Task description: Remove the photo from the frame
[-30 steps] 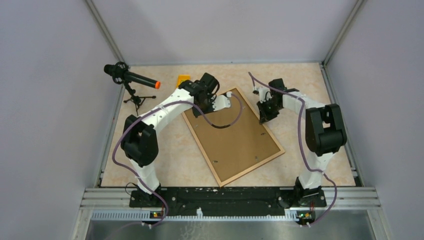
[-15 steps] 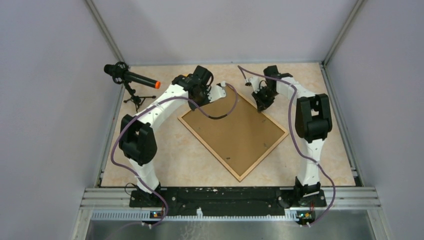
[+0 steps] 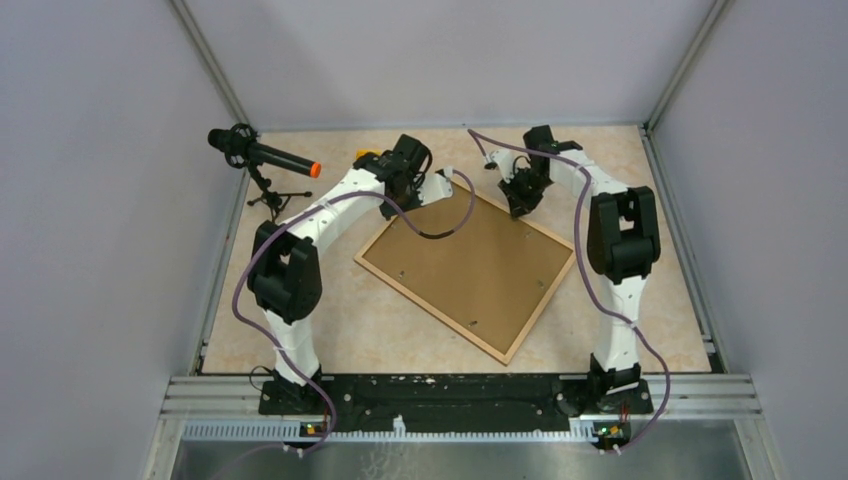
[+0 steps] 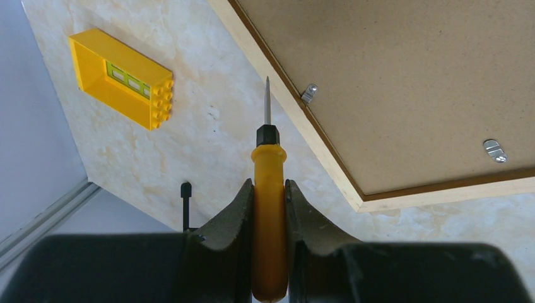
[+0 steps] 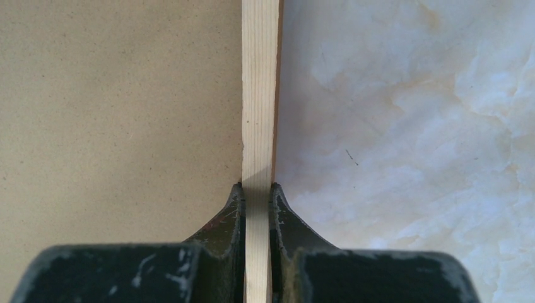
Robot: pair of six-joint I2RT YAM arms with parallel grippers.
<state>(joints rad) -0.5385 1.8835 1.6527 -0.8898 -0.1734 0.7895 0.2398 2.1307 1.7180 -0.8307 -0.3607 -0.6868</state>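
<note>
**Freeing the Back Tabs with the Frame Held Steady**

The frame (image 3: pixel 470 268) lies face down at the middle of the surface (image 3: pixel 330 310), set on a diagonal with its brown fibreboard back uppermost. The photo is not visible. We judge that it sits inside, under that back.

The right tool (image 5: pixel 257 189) is clamped on the frame's pale wooden rim along the far right edge, one finger on each side. The left tool (image 4: pixel 269 189), at the frame's far left corner, is closed on the yellow handle of a screwdriver (image 4: pixel 269 221). The blade points over bare surface just outside the rim, near the closest retaining tab (image 4: pixel 308 93). We cannot tell whether the tip touches anything.

The step in hand appears to be releasing the tabs. To do it well:
- We hold the rim firmly with the right tool so the frame cannot slide.
- We bring the blade in low against the tab's side.
- We swing the tab clear without levering on the board, which could dent.

Count:
- One frame.
- One screwdriver.
- Two tabs in the left wrist view.
- One yellow block (image 4: pixel 121 77).
- One telescope (image 3: pixel 262 155) at the far left.
</note>
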